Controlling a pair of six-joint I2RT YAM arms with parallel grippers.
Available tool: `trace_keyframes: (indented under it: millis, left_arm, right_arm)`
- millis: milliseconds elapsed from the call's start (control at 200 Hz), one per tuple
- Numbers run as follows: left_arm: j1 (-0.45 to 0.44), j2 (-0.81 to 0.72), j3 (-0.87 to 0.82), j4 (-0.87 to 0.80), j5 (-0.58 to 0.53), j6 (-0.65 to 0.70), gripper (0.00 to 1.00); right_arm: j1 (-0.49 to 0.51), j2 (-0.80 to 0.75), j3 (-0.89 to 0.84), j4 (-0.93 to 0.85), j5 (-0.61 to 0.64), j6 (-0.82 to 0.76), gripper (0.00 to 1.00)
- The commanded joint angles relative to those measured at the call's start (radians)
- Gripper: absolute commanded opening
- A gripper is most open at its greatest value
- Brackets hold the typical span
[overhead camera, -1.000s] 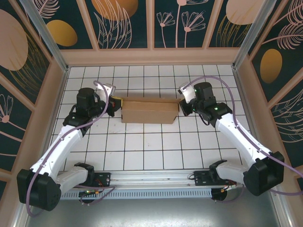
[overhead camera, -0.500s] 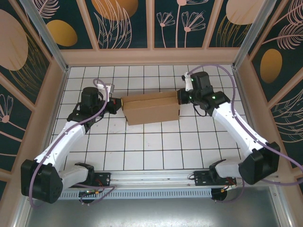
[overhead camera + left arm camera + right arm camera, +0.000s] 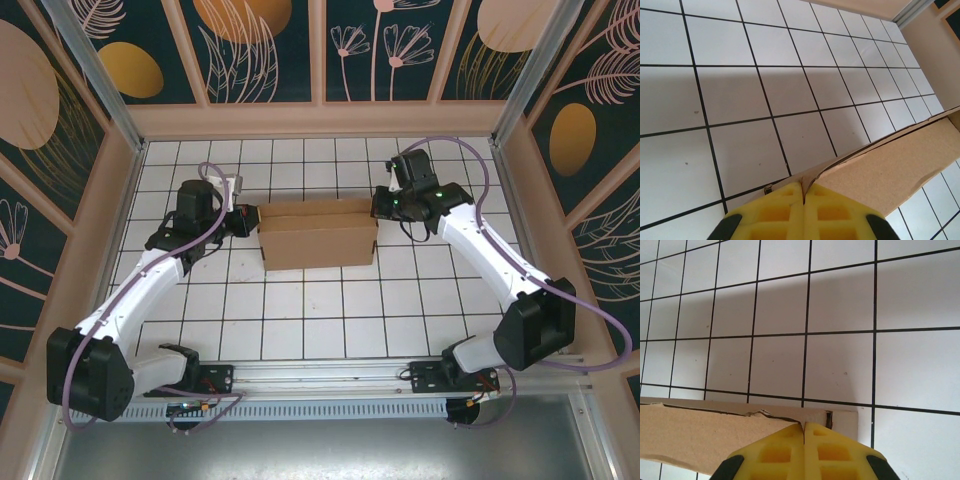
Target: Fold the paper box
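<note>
the paper box (image 3: 318, 238) is held up above the tiled table (image 3: 300, 320) between the two grippers, in the middle of the far half, with its long side running left to right. it is a shallow brown cardboard shape with its near wall facing the arm bases. the left fingers (image 3: 246, 218) meet the left end of the box and the right fingers (image 3: 379, 205) meet the right end. in the left wrist view the yellow left fingers (image 3: 787, 212) are pressed together, clamped on a thin cardboard edge of the paper box (image 3: 875, 172) that runs into the seam between them. in the right wrist view the yellow right fingers (image 3: 822, 452) are pressed together in the same way, clamped on the box's upper edge (image 3: 700, 435)
</note>
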Motion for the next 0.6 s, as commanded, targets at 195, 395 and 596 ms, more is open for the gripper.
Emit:
trace_keyframes:
  millis: [195,395,596]
  left_arm:
    - [-0.054,0.000,0.056,-0.023,0.001,0.004,0.00]
    - [-0.086,-0.019,0.019,-0.041,-0.059,0.028,0.00]
    - [-0.087,-0.043,-0.008,-0.073,-0.130,0.068,0.00]
  right_arm:
    - [0.082,-0.050,-0.072,0.074,0.068,-0.076,0.00]
    - [0.130,-0.107,-0.160,0.136,0.116,-0.114,0.00]
    - [0.159,-0.149,-0.209,0.163,0.174,-0.147,0.00]
